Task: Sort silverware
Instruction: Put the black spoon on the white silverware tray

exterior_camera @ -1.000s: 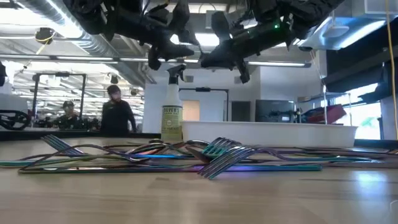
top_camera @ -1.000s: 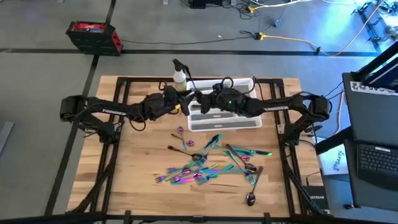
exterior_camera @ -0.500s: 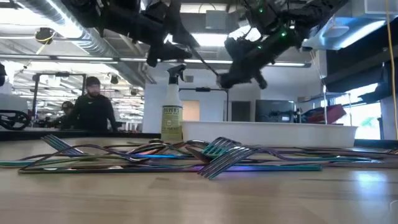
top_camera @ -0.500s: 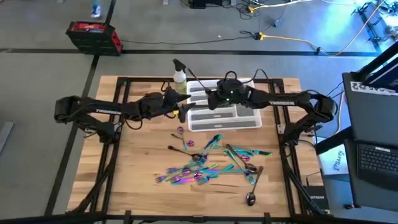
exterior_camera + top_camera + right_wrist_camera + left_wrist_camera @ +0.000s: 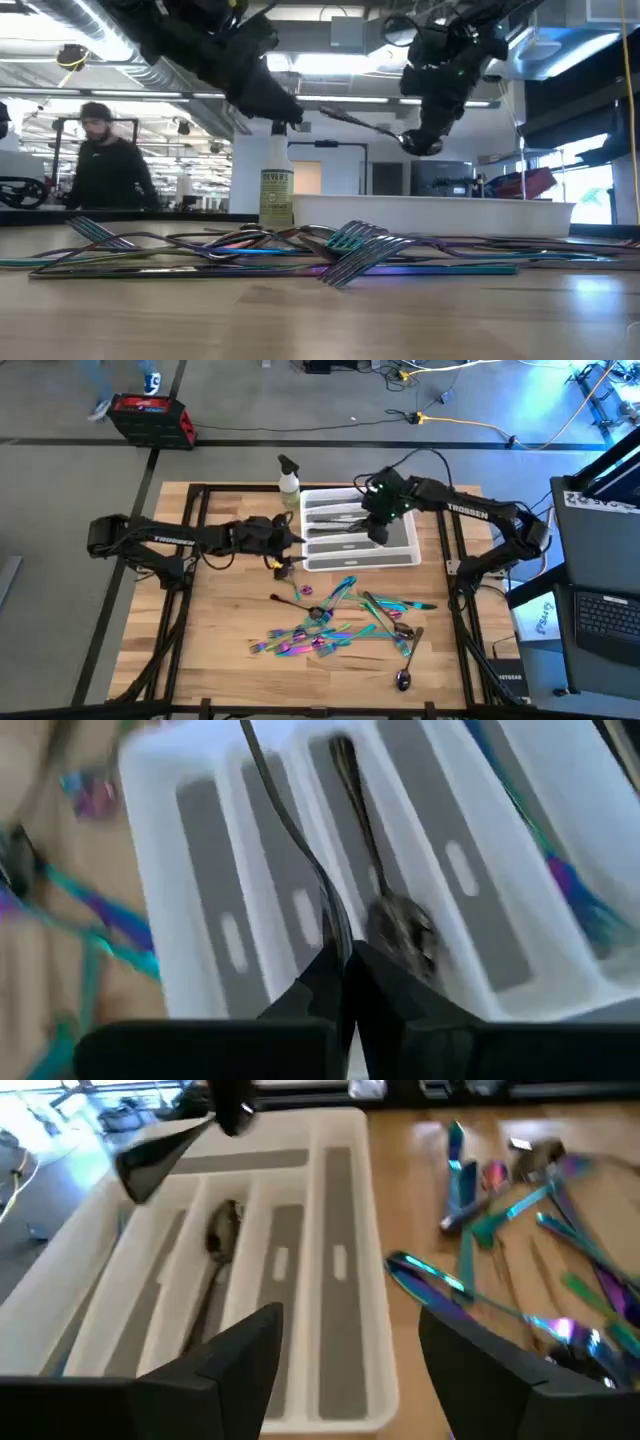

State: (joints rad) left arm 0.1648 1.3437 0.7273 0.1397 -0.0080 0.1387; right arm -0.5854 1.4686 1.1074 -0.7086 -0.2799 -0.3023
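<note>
White tray [image 5: 405, 556]: one dark spoon [image 5: 222, 1240] in a middle slot. My right gripper [image 5: 378, 525], jaws clamped on a slim utensil [image 5: 290, 830], hangs above it. My left gripper [image 5: 290, 545], jaws wide, sits beside the tray; remaining silverware [image 5: 340, 625] loose on the surface [image 5: 220, 660].

Right pincer [image 5: 345, 970] grips a thin utensil [image 5: 290, 830]; its far end runs off the wrist picture's edge, so fork, spoon or knife cannot be told. Overhead, the heap of cutlery [image 5: 340, 625] on the tabletop [image 5: 220, 630] overlaps too much to count or sort by kind. Low view: tray [image 5: 430, 215] contents hidden behind its wall.
</note>
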